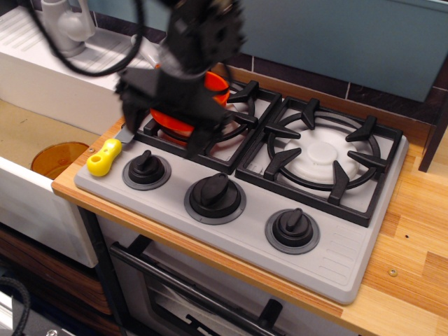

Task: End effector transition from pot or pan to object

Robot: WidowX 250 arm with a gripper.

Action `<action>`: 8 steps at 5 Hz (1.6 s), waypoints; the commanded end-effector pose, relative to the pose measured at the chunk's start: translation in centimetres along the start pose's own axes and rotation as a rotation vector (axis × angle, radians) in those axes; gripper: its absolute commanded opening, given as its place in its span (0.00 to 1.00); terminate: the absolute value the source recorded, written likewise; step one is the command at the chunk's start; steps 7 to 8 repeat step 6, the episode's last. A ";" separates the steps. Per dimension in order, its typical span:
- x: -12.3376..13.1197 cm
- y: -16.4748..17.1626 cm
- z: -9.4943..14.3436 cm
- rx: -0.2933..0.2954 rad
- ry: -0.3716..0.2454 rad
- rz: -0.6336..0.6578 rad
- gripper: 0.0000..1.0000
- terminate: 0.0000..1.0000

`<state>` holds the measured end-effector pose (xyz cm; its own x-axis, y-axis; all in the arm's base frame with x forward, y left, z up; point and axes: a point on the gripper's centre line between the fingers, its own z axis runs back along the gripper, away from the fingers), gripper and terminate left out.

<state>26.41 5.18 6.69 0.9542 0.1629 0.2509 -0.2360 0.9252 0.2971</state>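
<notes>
My black gripper [162, 128] hangs over the front edge of the left burner, motion-blurred, with its two dark fingers [130, 112] spread wide apart and nothing between them. The orange-red pot [176, 124] stands on the left burner grate, mostly hidden behind the gripper's crossbar; its handle is partly covered by the arm. The yellow-handled utensil [103, 157] lies on the stove's front left corner, its grey blade pointing toward the burner. It is just left of and below my left finger, apart from it.
A grey stove top [336, 259] with three black knobs [214, 194] and a free right burner [323, 155] sits on a wooden counter [413, 231]. A darker orange dish [57, 158] lies in the sink at left. A grey faucet [66, 28] stands at the back left.
</notes>
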 end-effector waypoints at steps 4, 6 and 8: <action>1.3 6.9 -2.9 0.008 -0.118 -0.087 1.00 0.00; 1.1 6.0 -5.6 -0.028 -0.113 -0.044 1.00 1.00; 1.1 6.0 -5.6 -0.028 -0.113 -0.044 1.00 1.00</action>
